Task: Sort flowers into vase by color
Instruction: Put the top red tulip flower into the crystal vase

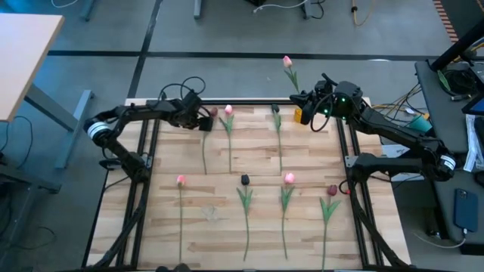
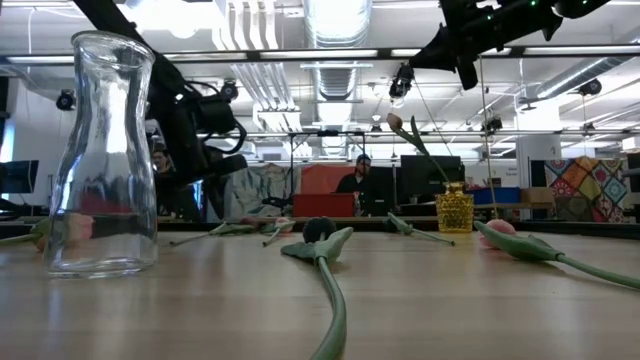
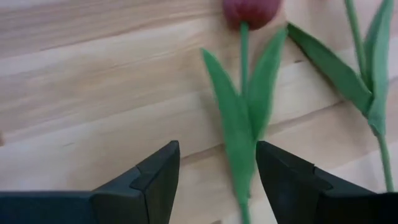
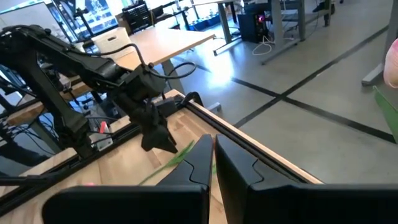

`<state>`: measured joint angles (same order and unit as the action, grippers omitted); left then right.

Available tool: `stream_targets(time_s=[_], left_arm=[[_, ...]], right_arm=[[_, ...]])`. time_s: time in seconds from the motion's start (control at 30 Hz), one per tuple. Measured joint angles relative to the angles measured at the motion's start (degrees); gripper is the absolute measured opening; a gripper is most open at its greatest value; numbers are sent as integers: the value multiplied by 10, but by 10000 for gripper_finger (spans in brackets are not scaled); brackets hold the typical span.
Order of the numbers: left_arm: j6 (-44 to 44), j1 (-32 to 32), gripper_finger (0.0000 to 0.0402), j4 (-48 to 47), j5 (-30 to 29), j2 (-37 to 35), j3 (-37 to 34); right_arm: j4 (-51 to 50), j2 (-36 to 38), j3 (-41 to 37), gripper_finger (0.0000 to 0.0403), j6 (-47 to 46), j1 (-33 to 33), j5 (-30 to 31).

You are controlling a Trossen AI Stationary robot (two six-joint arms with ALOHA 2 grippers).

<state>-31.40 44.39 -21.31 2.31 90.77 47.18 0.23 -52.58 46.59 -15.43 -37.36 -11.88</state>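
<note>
My left gripper (image 1: 204,121) (image 3: 217,165) is open low over the far left of the table, a finger on each side of a maroon tulip's stem and leaves (image 3: 244,130) without touching; its head (image 3: 252,9) lies beyond the fingertips. My right gripper (image 1: 305,99) (image 4: 211,158) is raised at the far edge, shut on nothing. A small yellow vase (image 2: 455,212) (image 1: 302,115) stands under it. A tall clear glass vase (image 2: 100,150) stands near the front. My right gripper has nothing between its two fingers; a pink tulip is off to their side. The tulip stands tilted in the yellow vase, with its head (image 1: 287,62) out past the table's far edge.
More tulips lie flat on the wood: a pink one (image 1: 228,111) and a dark one (image 1: 276,109) in the far row, and several in the near row (image 1: 181,180) (image 1: 245,180) (image 1: 289,178) (image 1: 332,190). Black frame rails (image 1: 144,151) (image 1: 349,151) run along both sides. A person (image 2: 360,170) sits in the room behind.
</note>
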Motion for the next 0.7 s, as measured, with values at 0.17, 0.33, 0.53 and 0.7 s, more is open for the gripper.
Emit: stream_targets(time_s=[0.17,0.33,0.53,0.7], left_arm=[[0,-17,197,22,0,10,0],[24,-38,197,54,22,26,0],[20,-42,194,62,14,60,1],[24,-42,164,64,9,73,2]], right_arm=[[0,0,0,13,1,0,0],[0,0,0,13,0,0,1],[0,0,0,13,0,0,1],[0,0,0,13,-1,0,1]])
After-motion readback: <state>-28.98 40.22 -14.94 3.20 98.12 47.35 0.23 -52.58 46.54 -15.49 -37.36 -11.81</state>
